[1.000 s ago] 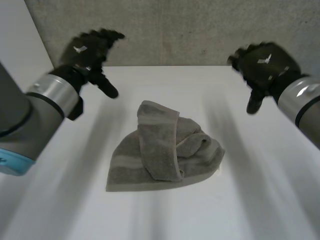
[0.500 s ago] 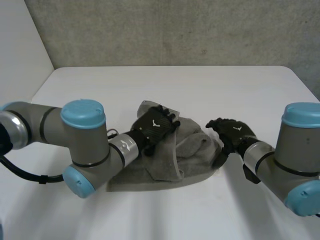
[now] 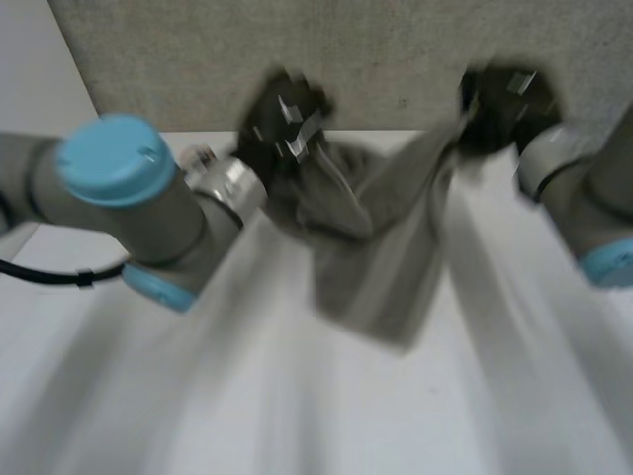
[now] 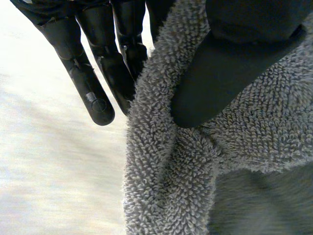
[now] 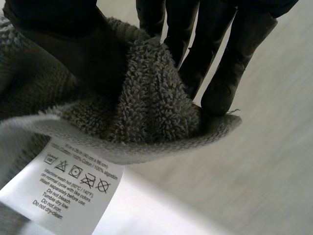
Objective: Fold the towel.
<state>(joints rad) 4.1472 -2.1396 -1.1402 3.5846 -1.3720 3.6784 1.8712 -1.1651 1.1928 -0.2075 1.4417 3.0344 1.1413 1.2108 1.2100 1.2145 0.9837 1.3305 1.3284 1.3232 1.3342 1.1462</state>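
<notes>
Left hand (image 3: 287, 119) and right hand (image 3: 504, 104) have raised the towel (image 3: 381, 247).

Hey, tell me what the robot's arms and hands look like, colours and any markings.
Both arms are thick grey tubes. The left arm carries a round light-blue cap at a joint, and the right arm has one too. A shiny silver band rings each wrist. The left robot hand and right robot hand are matte black, with segmented fingers and small pale marks on their backs.
</notes>
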